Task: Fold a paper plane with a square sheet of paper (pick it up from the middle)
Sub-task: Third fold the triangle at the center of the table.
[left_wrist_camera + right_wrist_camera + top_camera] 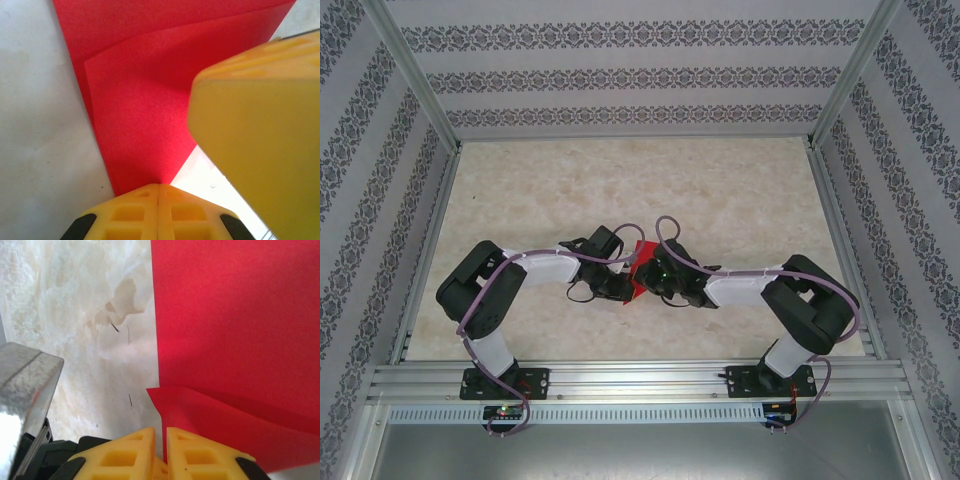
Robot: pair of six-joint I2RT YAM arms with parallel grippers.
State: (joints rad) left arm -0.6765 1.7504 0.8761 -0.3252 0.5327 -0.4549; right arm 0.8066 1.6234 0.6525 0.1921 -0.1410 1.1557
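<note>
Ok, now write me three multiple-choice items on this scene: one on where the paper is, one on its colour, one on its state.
1. Where is the square sheet of paper?
A. Between the left gripper and the right gripper, in the middle of the table
B. At the table's far left corner
C. At the table's near right corner

2. What colour is it?
A. Blue
B. Red
C. White

3. What state is it in?
A. Flat and unfolded
B. Crumpled into a ball
C. Partly folded, one layer over another

Answers: 1 A, the top view shows it where the two arms meet. 2 B, it is bright red in every view. 3 C, both wrist views show an overlapping flap.
</note>
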